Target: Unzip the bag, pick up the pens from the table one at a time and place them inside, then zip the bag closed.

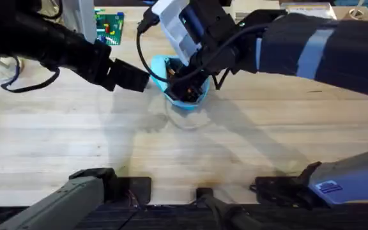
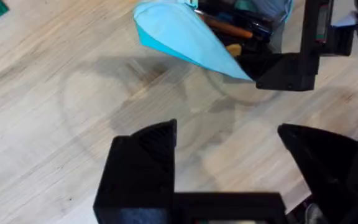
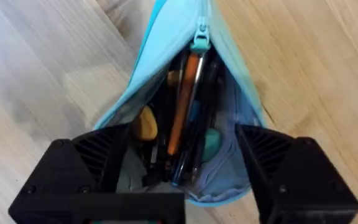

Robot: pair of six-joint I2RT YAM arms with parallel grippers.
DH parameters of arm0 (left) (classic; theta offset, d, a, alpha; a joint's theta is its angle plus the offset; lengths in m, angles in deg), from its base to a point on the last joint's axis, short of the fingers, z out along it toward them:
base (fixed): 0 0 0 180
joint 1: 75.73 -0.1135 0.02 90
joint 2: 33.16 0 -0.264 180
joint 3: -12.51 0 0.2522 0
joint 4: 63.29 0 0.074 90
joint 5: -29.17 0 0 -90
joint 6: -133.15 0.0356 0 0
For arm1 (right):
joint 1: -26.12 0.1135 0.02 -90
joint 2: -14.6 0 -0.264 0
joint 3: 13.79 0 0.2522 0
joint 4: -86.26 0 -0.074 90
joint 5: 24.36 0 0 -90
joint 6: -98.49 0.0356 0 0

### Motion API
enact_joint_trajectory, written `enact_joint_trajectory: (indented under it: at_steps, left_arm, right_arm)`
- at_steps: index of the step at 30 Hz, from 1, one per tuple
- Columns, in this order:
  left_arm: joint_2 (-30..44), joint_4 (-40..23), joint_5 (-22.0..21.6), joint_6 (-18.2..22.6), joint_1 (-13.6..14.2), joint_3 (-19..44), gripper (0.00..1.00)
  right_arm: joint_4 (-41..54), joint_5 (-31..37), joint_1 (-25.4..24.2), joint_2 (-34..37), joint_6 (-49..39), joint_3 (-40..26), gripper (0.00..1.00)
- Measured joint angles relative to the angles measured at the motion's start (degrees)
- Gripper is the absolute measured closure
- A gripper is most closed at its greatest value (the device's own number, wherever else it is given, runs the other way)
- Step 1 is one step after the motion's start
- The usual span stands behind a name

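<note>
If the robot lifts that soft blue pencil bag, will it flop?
Probably a bit. The soft light-blue fabric pouch creases and sags around the right gripper, so it looks floppy. The pens packed inside may stiffen it somewhat, and could slide out of its open end.

Left tool [image 2: 229, 168] open, arm reaching in from left; right tool [image 3: 185, 162] open, pointed down, arm crossing from right.

Turquoise bag [image 3: 166, 56] on pale grained table [image 1: 75, 134]; inside it an orange pen [image 3: 182, 102] among dark pens; grippers black.
</note>
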Motion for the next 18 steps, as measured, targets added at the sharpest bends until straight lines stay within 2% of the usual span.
enact_joint_trajectory:
  at_steps: [8,18]
  left_arm:
    - [0.0,0.0,0.0,0.0,0.0,0.0,0.004]
    - [0.0,0.0,0.0,0.0,0.0,0.0,0.004]
  right_arm:
    - [0.1,0.0,0.0,-6.1,5.7,0.0,0.003]
    - [0.1,0.2,0.0,-16.0,20.7,0.0,0.003]
